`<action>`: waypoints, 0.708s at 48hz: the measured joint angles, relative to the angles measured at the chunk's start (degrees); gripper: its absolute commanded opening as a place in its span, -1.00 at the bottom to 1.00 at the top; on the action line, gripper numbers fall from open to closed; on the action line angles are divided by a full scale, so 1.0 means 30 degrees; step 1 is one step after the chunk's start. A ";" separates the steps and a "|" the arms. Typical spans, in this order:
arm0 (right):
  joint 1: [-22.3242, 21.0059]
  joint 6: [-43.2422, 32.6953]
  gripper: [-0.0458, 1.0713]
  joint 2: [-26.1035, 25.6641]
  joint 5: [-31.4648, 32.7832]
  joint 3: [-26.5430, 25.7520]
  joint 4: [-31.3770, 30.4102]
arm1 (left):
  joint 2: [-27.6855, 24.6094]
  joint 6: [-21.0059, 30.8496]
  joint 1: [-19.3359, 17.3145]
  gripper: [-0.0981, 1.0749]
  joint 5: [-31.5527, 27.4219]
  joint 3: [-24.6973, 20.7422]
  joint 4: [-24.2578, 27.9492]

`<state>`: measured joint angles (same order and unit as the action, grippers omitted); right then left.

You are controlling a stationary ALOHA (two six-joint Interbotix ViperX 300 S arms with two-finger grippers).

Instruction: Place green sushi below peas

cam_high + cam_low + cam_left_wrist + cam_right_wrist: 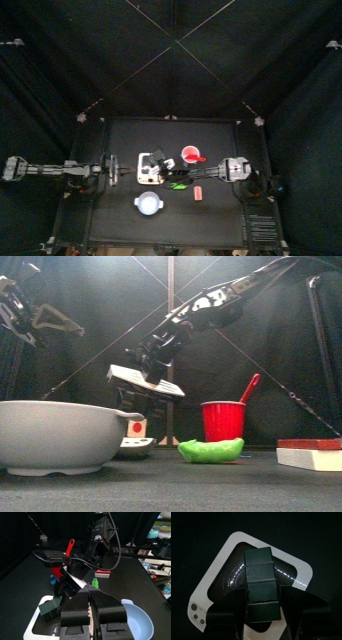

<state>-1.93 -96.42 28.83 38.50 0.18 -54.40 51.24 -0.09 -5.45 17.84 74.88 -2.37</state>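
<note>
The peas (pixel 211 450), a bright-green piece, lie on the table in front of the red cup; they also show in the top view (pixel 178 185) and the left wrist view (pixel 95 583). The green sushi is the dark green block in the right wrist view. My right gripper (pixel 158 361) reaches across the middle and has its jaws around the green sushi, over a white board with a dark round middle (pixel 147 381). In the right wrist view a dark block (pixel 259 582) sits between the jaws in front of that board (pixel 298 572). My left gripper (pixel 93 619) is shut and empty, close by.
A grey bowl (pixel 60 436) stands at the front left. A red cup (pixel 223 419) holds a red spoon. An orange-red block (pixel 198 192) lies near the peas. A dark green cube (pixel 48 607) is between the jaws of my right gripper, over a white surface (pixel 37 624).
</note>
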 measured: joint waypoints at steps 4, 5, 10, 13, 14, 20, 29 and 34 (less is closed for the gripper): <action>0.0000 0.0000 0.01 -0.0029 0.0000 0.0000 0.0000 | 0.0000 0.0000 -0.0029 -0.28 0.0000 0.0000 0.0000; 0.0000 0.0000 0.01 -0.0059 0.0000 0.0000 -0.0029 | 0.0029 0.0000 -0.0059 -0.28 0.0000 0.0000 0.0000; 0.0000 0.0000 0.01 -0.0352 0.0117 0.0000 -0.0205 | 0.0000 0.0000 -0.0088 -0.28 0.0000 0.0000 0.0000; 0.0000 0.0000 0.01 -0.0645 0.0234 0.0029 -0.0527 | 0.0000 0.0000 -0.0146 -0.28 0.0000 0.0000 0.0029; 0.0029 0.0000 0.01 -0.0762 0.0264 0.0088 -0.0645 | 0.0000 0.0000 -0.0176 -0.28 0.0000 0.0029 0.0029; 0.0176 0.0000 0.00 -0.1611 0.0352 0.0674 -0.1172 | 0.0029 0.0000 -0.0234 -0.28 0.0000 0.0000 0.0000; 0.0732 0.0000 0.00 -0.3076 0.0293 0.2197 -0.1348 | 0.0000 0.0000 -0.0293 -0.28 0.0000 0.0000 0.0000; 0.1025 0.0000 0.00 -0.3955 0.0088 0.3398 -0.1348 | 0.0000 0.0000 -0.0352 -0.28 0.0088 0.0000 0.0000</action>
<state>1.14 -96.42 16.96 38.76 10.37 -58.45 51.24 -0.09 -6.50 18.11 74.88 -2.37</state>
